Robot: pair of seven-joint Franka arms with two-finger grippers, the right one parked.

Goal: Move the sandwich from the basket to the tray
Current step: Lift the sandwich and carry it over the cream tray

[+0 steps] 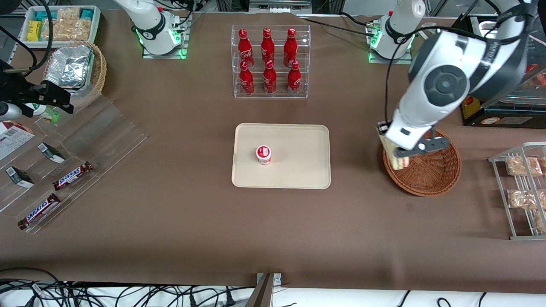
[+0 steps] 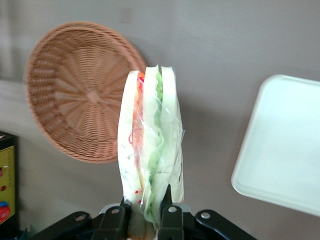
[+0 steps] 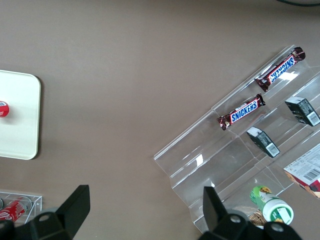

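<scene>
My gripper (image 2: 146,204) is shut on the sandwich (image 2: 150,145), a clear-wrapped wedge with pale bread and red and green filling, held up off the table. In the front view the sandwich (image 1: 396,158) hangs under the gripper (image 1: 403,155) over the rim of the reddish-brown wicker basket (image 1: 431,175), on the side toward the tray. The basket (image 2: 75,95) lies empty below. The cream tray (image 1: 298,140) lies in the middle of the table, its corner (image 2: 280,150) showing in the left wrist view.
A small red-and-white cup (image 1: 263,154) stands on the tray. A clear rack of red bottles (image 1: 269,59) stands farther from the front camera than the tray. A wire rack of snack packets (image 1: 522,187) sits at the working arm's end. Acrylic shelves with Snickers bars (image 1: 72,175) lie toward the parked arm's end.
</scene>
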